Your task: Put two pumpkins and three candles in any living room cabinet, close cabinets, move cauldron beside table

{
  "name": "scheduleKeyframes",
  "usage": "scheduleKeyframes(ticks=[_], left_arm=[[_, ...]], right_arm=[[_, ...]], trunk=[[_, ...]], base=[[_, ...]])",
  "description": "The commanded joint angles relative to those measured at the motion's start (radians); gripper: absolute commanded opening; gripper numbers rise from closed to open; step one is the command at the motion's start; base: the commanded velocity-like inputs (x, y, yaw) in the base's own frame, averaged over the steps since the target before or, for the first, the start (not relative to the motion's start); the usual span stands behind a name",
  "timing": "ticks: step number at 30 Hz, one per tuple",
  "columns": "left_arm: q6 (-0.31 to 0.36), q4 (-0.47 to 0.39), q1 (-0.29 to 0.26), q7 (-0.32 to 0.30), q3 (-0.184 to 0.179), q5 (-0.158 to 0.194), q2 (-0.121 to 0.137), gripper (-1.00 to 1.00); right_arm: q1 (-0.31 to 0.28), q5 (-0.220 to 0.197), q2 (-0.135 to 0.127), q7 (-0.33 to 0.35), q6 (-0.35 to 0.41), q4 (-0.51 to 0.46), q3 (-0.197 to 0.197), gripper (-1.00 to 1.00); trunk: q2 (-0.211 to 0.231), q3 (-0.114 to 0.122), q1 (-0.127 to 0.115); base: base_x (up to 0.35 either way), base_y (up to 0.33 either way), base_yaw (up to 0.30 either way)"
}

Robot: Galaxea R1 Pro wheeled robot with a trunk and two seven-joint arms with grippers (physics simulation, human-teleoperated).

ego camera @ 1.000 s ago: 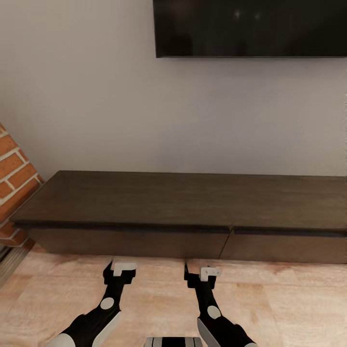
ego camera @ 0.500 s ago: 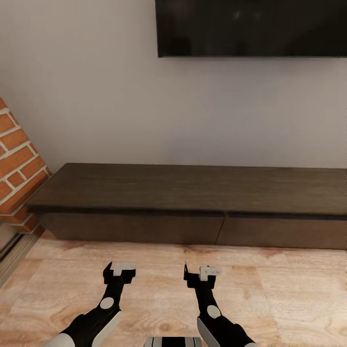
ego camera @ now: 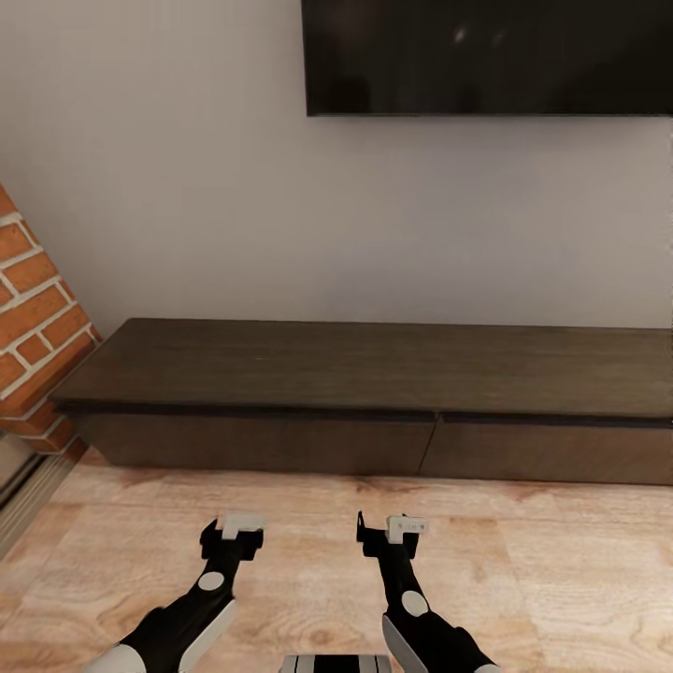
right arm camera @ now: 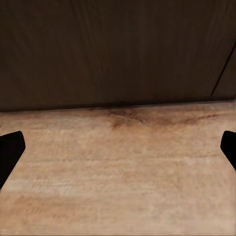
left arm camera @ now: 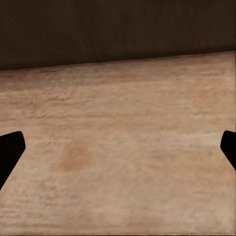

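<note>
Head view gives us both arms held low over the wooden floor [ego camera: 561, 579], the left end effector [ego camera: 240, 525] and the right end effector [ego camera: 404, 529] each empty; in the wrist views the dark fingertips [left arm camera: 10, 152] sit at the far edges of the picture, so we read both as spread wide. Ahead of them stands the cabinet [ego camera: 374, 393], long, low and dark, with both drawer fronts flush and shut and its flat top bare. Above it hangs a black screen [ego camera: 486, 56] on the pale wall, and a brick column [ego camera: 33, 318] rises at the left. Compared with a second ago the cabinet sits farther from us, so we judge that the base has backed away. No pumpkin or candle appears here, so fetching them seems next.
</note>
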Motion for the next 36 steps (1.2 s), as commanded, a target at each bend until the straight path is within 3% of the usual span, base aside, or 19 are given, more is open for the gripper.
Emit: scheduleKeyframes(ticks=[1, 9, 13, 16, 21, 26, 28, 36], left_arm=[[0.028, -0.013, -0.001, 0.007, -0.008, 0.011, 0.001, 1.00], [0.125, -0.127, -0.001, 0.010, 0.000, 0.016, 0.007, 1.00], [0.172, -0.150, -0.001, 0.009, 0.003, 0.021, 0.008, 1.00], [0.249, -0.156, -0.002, 0.010, 0.008, 0.023, 0.008, 1.00], [0.348, -0.158, -0.002, 0.011, 0.036, 0.025, 0.007, 1.00], [0.461, -0.159, -0.003, 0.013, 0.140, 0.025, 0.005, 1.00], [0.489, -0.158, -0.003, 0.012, 0.159, 0.026, 0.006, 1.00], [0.563, -0.159, -0.003, 0.010, 0.178, 0.037, 0.003, 1.00]], right_arm=[[-0.001, -0.009, -0.001, -0.006, -0.006, 0.000, 0.008, 1.00], [-0.006, -0.008, -0.003, -0.011, -0.002, -0.004, 0.007, 1.00], [-0.012, -0.007, -0.013, -0.011, 0.063, -0.019, 0.007, 1.00], [-0.011, -0.007, -0.043, -0.009, 0.179, -0.081, 0.009, 1.00], [-0.011, -0.007, -0.069, -0.007, 0.379, -0.156, 0.009, 1.00], [-0.012, -0.008, -0.084, -0.003, 0.630, -0.270, 0.008, 1.00], [-0.010, -0.010, -0.092, -0.001, 0.706, -0.321, 0.010, 1.00], [0.000, -0.007, -0.098, 0.007, 0.887, -0.572, 0.018, 1.00]], trunk=[[0.000, 0.003, -0.001], [0.002, 0.034, -0.004], [0.003, 0.050, -0.006], [0.003, 0.061, -0.007], [0.005, 0.081, -0.010], [0.006, 0.100, -0.012], [0.006, 0.108, -0.013], [0.008, 0.139, -0.016]], base=[[0.000, 0.000, 0.000], [0.000, 0.000, 0.000], [0.000, 0.000, 0.000], [0.000, 0.000, 0.000], [0.000, 0.000, 0.000], [0.000, 0.000, 0.000], [0.000, 0.000, 0.000], [0.000, 0.000, 0.000]])
